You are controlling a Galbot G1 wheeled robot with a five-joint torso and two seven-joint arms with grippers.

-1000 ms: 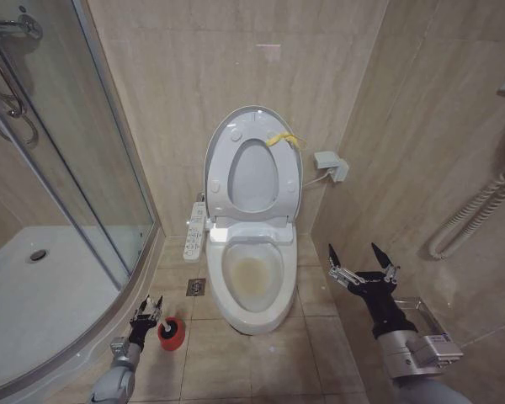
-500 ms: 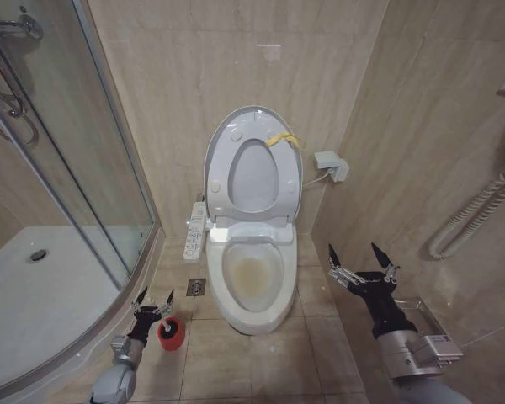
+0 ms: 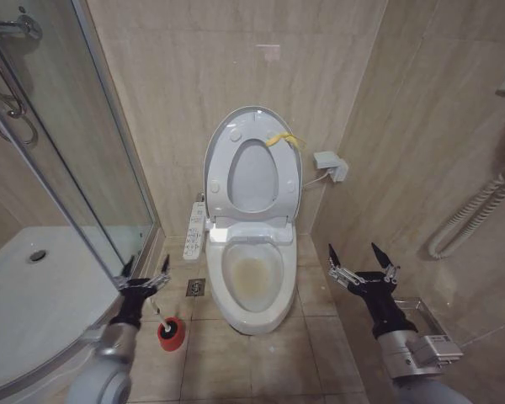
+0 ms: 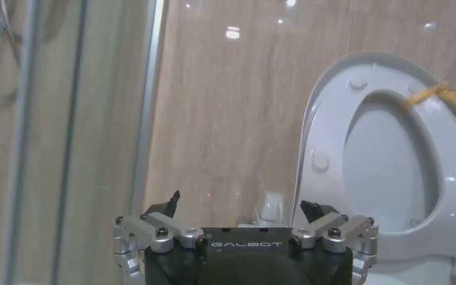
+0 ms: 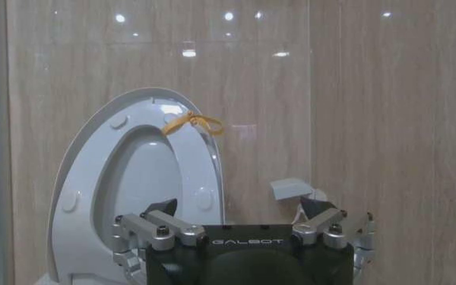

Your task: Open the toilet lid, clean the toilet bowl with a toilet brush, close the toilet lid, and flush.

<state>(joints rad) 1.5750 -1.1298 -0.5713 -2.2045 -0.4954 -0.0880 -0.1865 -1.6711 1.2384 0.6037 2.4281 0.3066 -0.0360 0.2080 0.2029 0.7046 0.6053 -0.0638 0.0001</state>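
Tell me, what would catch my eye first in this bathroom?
The toilet lid stands raised against the back wall, showing the stained toilet bowl below. The left gripper hangs open above the toilet brush on the floor; the right gripper waits open beside the toilet.

Left arm enters head view at 7 o'clock, forearm angled toward 1 o'clock. Left gripper (image 3: 143,272) raised off the floor, fingers spread wide, nothing between them; left wrist view confirms the gap (image 4: 242,209). Right arm enters at 5 o'clock, forearm pointing toward 11 o'clock. Right gripper (image 3: 360,259) fingers splayed apart, empty (image 5: 240,209).
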